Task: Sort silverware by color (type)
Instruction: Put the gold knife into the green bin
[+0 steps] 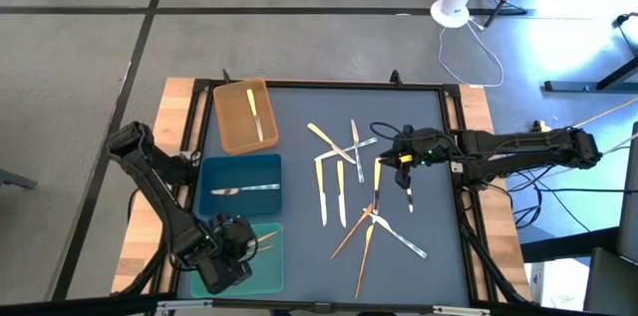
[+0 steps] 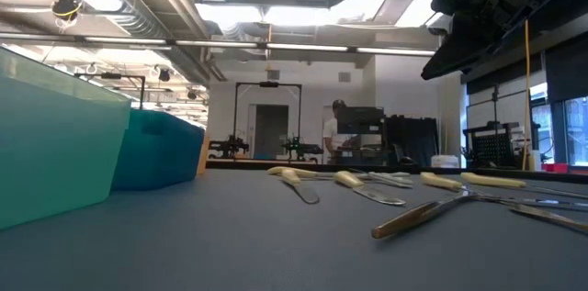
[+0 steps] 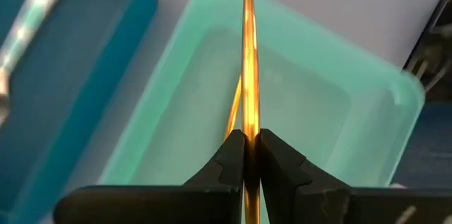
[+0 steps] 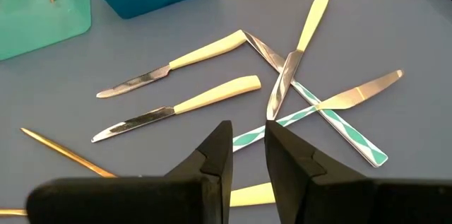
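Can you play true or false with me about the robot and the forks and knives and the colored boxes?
1. The left gripper is pinching an orange-gold utensil over the teal tray. True.
2. The brown tray holds a silver-grey utensil. False: a yellow-handled utensil lies in it.
3. The right gripper is carrying a knife. False: its fingers are apart with nothing between them, above the loose silverware.
4. The blue tray has a silver-grey utensil inside. True.
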Robot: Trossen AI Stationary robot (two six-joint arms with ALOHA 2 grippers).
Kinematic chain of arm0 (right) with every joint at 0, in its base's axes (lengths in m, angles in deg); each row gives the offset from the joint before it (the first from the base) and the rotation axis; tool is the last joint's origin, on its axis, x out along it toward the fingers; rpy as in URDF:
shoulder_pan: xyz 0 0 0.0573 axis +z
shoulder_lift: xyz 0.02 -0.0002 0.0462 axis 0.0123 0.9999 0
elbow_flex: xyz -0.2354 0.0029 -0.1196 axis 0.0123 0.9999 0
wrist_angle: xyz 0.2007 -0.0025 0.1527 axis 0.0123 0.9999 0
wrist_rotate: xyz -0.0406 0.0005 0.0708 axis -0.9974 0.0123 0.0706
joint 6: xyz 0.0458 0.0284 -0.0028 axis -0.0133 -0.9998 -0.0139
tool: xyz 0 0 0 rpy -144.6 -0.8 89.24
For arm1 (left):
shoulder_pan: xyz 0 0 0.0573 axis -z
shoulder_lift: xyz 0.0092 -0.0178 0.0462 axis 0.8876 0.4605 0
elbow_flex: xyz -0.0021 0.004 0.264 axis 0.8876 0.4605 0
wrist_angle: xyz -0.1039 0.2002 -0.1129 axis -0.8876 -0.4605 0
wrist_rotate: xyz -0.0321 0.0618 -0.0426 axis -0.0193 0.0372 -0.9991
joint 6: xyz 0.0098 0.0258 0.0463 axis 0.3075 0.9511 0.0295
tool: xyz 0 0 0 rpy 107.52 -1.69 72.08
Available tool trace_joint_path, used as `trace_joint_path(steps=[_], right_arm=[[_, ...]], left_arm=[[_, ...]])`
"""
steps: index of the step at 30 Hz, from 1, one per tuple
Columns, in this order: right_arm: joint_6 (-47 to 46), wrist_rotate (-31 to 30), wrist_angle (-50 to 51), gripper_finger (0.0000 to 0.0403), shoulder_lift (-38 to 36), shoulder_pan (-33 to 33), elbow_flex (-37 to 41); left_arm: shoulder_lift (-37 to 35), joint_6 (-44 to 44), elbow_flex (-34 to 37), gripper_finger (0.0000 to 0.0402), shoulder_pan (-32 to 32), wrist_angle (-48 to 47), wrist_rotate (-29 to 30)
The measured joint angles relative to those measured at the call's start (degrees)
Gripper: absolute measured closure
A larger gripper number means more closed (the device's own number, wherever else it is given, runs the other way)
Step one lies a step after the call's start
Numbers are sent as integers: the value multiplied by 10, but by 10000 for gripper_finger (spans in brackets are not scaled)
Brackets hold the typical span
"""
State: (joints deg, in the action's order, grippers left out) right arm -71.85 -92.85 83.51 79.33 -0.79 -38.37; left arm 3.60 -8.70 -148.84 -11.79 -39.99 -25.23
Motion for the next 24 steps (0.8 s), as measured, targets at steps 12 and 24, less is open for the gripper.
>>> trace_joint_path(steps=[12,24], right_arm=[[0,0,-2,331,0,0,0],[0,0,-2,331,0,0,0]], left_arm=[[0,-7,110,382,0,132,-38],[0,-8,179,367,0,196,-46]])
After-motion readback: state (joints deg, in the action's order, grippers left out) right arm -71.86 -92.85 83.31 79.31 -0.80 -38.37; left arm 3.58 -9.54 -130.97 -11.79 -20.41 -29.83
